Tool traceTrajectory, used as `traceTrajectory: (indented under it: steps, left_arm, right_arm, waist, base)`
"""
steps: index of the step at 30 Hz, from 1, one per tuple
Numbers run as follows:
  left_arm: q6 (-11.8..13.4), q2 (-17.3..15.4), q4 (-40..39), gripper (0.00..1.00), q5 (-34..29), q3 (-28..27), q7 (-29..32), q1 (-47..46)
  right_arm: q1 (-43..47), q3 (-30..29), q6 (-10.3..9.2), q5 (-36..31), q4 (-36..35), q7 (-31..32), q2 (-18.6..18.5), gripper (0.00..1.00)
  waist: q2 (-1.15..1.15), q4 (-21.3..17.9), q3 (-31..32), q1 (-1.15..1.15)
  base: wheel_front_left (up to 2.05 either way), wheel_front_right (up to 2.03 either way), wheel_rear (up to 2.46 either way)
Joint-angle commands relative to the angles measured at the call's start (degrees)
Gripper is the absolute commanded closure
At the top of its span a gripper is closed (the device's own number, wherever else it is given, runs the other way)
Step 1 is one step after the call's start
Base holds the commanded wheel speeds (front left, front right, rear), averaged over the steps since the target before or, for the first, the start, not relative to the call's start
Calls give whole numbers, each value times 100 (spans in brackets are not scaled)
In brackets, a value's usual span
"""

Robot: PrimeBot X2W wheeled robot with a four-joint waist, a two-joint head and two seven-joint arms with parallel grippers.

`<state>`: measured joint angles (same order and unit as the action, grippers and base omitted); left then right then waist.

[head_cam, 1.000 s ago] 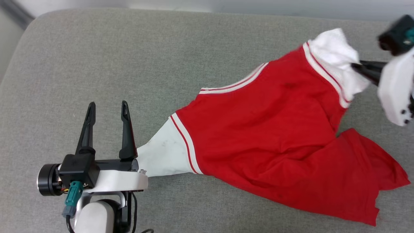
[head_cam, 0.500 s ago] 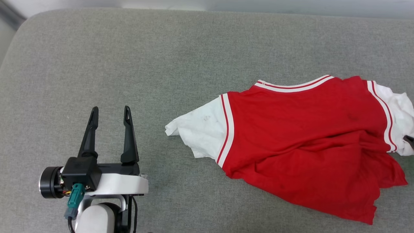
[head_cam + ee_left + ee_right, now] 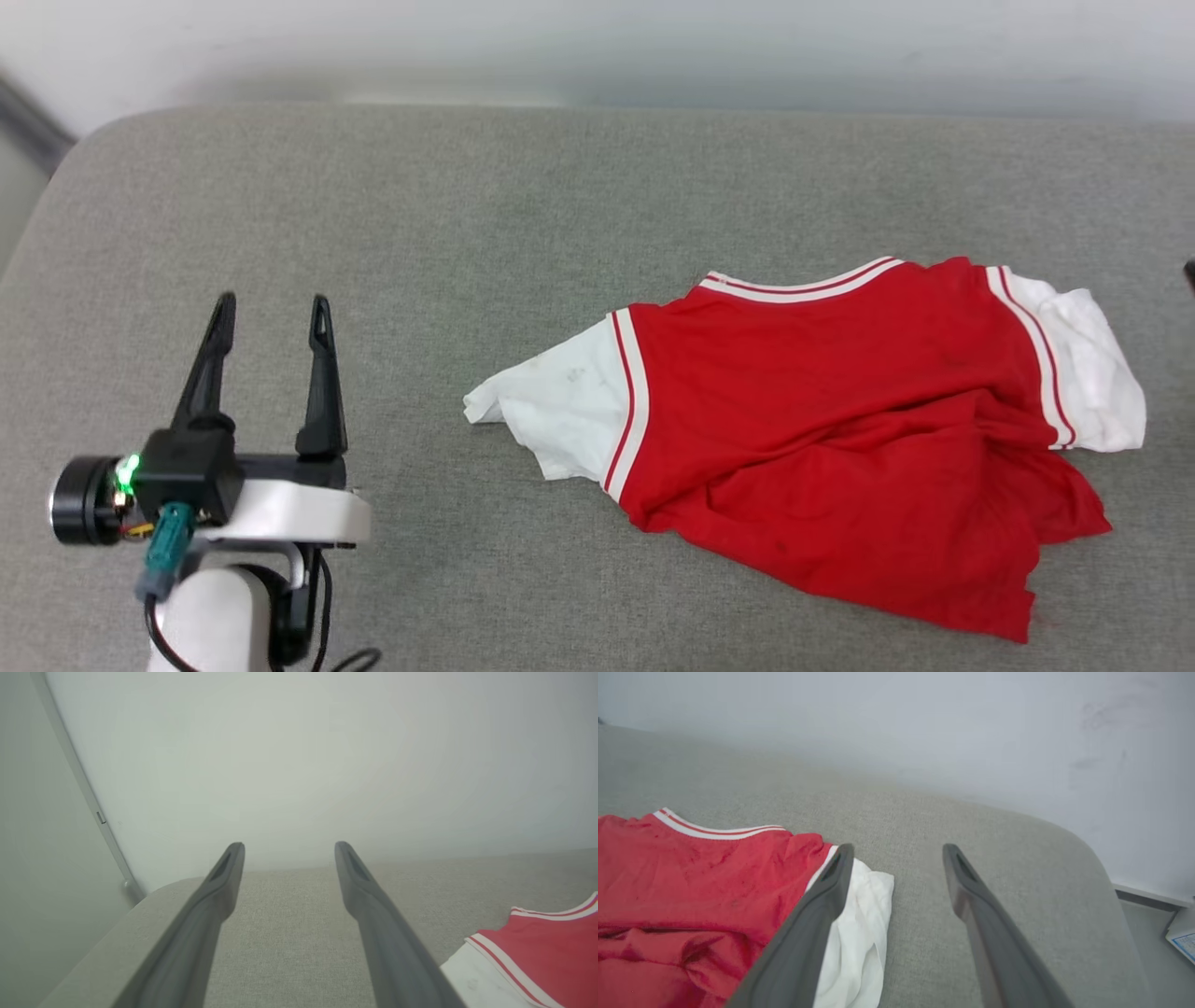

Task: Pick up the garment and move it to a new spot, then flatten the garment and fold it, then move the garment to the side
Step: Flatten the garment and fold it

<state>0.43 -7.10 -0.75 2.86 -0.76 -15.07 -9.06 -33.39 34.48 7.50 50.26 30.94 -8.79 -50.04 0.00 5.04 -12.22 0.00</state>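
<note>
Over on the right half of the grey cushion, the garment: lying loose and rumpled, neither flat nor folded. Red body bunched into folds toward the near right, striped neckline turned to the far side. At the left end, the left sleeve, white, spread out on the cushion and pointing left. At the right end, the right sleeve, white too, crumpled in a heap.

Now to the left gripper, at the near left: hovering above the cushion, well apart from the garment, pointing to the far side, spread wide, nothing in between.

And the right gripper, seen from its own wrist: likewise parted wide, clamped on nothing, poised just beside the right sleeve, with one finger crossing in front of the white cloth. Touching or not, cannot tell.

Beyond the far edge of the cushion, a pale wall.
</note>
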Motion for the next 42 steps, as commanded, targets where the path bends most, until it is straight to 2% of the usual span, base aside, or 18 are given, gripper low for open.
traceTrajectory:
  steps: [1,4,8,12,17,22,23,28,35,42]
  left_arm:
    - [-155,-136,136,0,49,-8,-13,-177]
    - [-366,-389,254,0,121,-35,44,-590]
    - [-600,-728,417,0,210,123,570,-1216]
    - [-747,-1050,568,0,613,410,1448,-1755]
    - [-781,-1579,603,0,1343,1080,2801,-2394]
    - [-780,-2239,578,0,2365,2012,4262,-2940]
    - [-780,-2239,578,0,2365,2012,4262,-2940]
    - [-781,-2767,579,0,3318,2876,5557,-3406]
    - [-782,-2965,809,0,4148,3839,6642,-3933]
    - [-782,-3047,1186,0,4456,4822,7150,-4224]
  right_arm:
    - [150,-342,-2,-226,-97,-269,149,0]
    - [333,-1038,-3,-729,-331,-496,381,0]
    - [809,-2144,-2,-1605,-800,-593,952,0]
    - [1424,-3056,-3,-2464,-1513,-550,1589,0]
    - [2181,-3712,-3,-3226,-2605,-146,2453,0]
    - [2643,-3936,-3,-3629,-3401,256,3026,0]
    - [2643,-3936,-3,-3629,-3401,256,3026,0]
    - [2773,-3974,-3,-3760,-3776,448,3253,0]
    - [2622,-3907,-3,-3805,-3859,439,3298,0]
    - [2396,-3742,-3,-3852,-3797,378,3321,0]
  waist:
    - [0,-71,146,0]
    - [0,-109,214,0]
    - [0,-142,248,0]
    - [0,-188,211,0]
    - [0,-255,95,0]
    - [0,-345,-48,0]
    - [0,-345,-48,0]
    - [0,-439,-203,0]
    - [0,-557,-444,0]
    - [0,-733,-693,0]
  base:
    - [0,0,0]
    - [0,0,0]
    - [0,0,0]
    - [0,0,0]
    - [0,0,0]
    - [0,0,0]
    - [0,0,0]
    - [0,0,0]
    - [0,0,0]
    - [0,0,0]
